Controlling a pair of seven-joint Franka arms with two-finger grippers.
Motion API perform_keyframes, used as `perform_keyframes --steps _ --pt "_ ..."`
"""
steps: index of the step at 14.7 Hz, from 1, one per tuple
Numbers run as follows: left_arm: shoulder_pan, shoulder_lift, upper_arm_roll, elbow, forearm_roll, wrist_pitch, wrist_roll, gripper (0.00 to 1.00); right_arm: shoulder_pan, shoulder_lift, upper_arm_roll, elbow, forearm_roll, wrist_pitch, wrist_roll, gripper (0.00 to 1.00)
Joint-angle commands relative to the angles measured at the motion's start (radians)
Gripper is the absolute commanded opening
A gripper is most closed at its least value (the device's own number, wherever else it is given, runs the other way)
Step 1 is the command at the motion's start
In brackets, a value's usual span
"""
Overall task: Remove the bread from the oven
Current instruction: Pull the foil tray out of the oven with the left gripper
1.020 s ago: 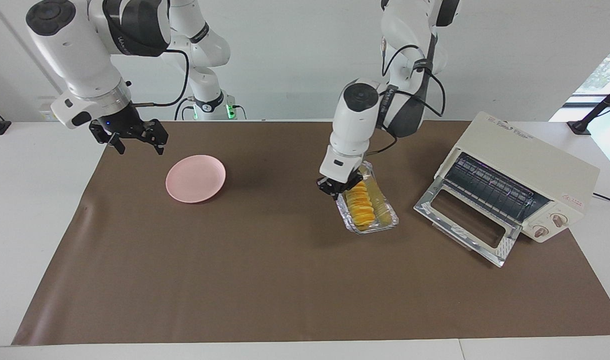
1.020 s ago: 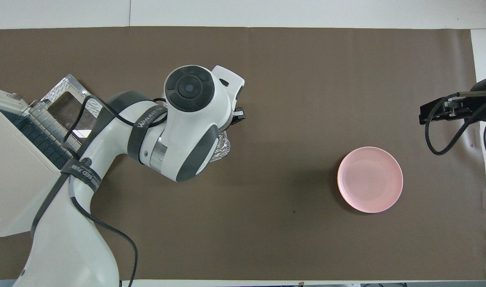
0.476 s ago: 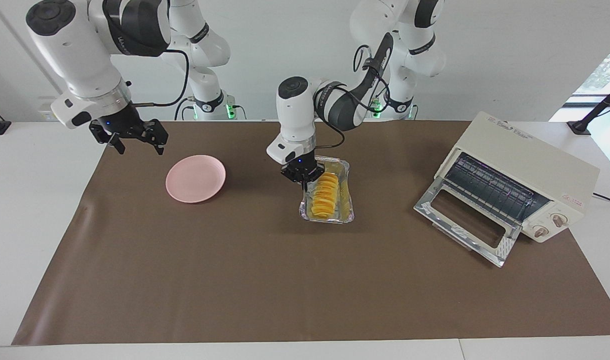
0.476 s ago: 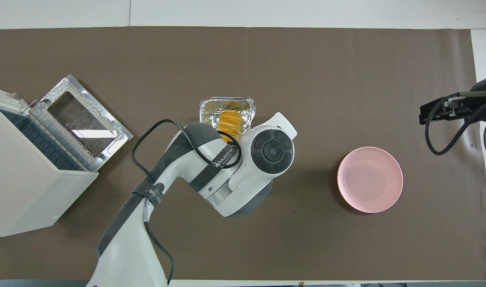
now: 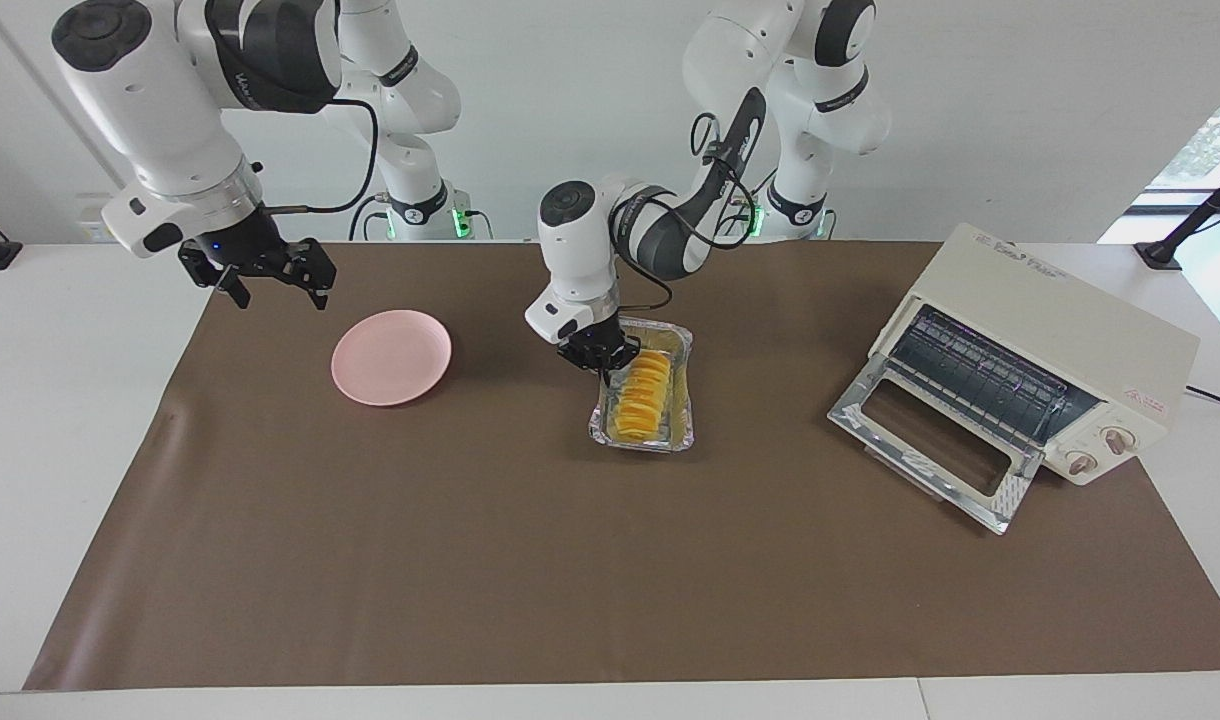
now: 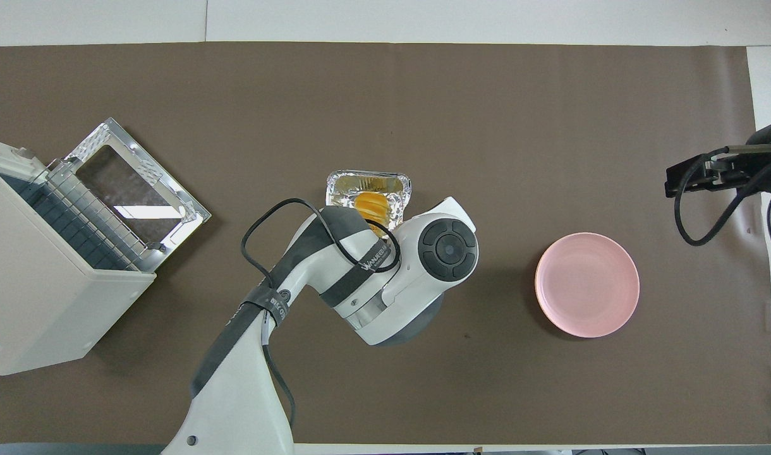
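Observation:
The golden-yellow bread point(image 5: 642, 393) lies in a crinkled foil tray point(image 5: 673, 433) in the middle of the brown mat. My left gripper point(image 5: 602, 367) is shut on the tray's rim at the end nearer the robots. I cannot tell whether the tray rests on the mat or hangs just above it. In the overhead view the left arm covers that gripper and part of the bread point(image 6: 371, 205) and the tray point(image 6: 341, 185). The cream oven point(image 5: 1060, 335) stands at the left arm's end, drop door point(image 5: 930, 440) open, rack bare. My right gripper point(image 5: 267, 275) waits open in the air beside the pink plate.
A pink plate point(image 5: 391, 357) lies bare toward the right arm's end of the mat, also in the overhead view point(image 6: 586, 284). The oven point(image 6: 38, 278) with its open door point(image 6: 133, 189) takes up the left arm's end.
My left gripper has carried the foil tray with the bread away from the oven to the middle of the mat, turning it lengthwise. The right arm has not moved.

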Motion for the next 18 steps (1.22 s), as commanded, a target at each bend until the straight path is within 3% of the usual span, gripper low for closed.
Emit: perform_keyframes --steps 1,5,9,10,11,12,13,16,18 --pt "-0.014 0.003 0.014 -0.016 0.016 0.017 -0.030 0.00 -0.011 -0.019 0.010 -0.020 -0.010 -0.006 -0.019 1.00" --pt "-0.020 0.003 0.016 -0.055 0.016 0.043 -0.064 0.00 -0.011 -0.019 0.010 -0.020 -0.010 -0.006 -0.019 1.00" --pt "-0.020 0.001 0.017 -0.070 0.016 0.062 -0.085 0.18 -0.011 -0.019 0.010 -0.020 -0.010 -0.006 -0.019 1.00" --pt "-0.020 0.001 0.020 -0.069 0.016 0.062 -0.088 0.28 -0.011 -0.019 0.010 -0.020 -0.010 -0.006 -0.019 1.00" --pt "-0.019 0.001 0.017 -0.069 0.016 0.062 -0.096 0.49 -0.011 -0.019 0.010 -0.020 -0.010 -0.006 -0.019 1.00" --pt "-0.017 0.003 0.022 -0.059 0.019 0.057 -0.094 0.86 -0.011 -0.019 0.010 -0.020 -0.010 -0.006 -0.019 1.00" --pt "-0.016 0.001 0.029 -0.037 0.020 0.045 -0.093 1.00 -0.011 -0.019 0.010 -0.020 -0.010 -0.006 -0.019 1.00" --pt "0.041 -0.007 0.036 0.063 0.008 -0.004 -0.081 1.00 -0.011 -0.019 0.010 -0.020 -0.010 -0.006 -0.019 1.00" --pt "0.093 -0.071 0.036 0.080 -0.051 -0.012 -0.070 1.00 -0.011 -0.019 0.010 -0.020 -0.010 -0.006 -0.019 1.00"
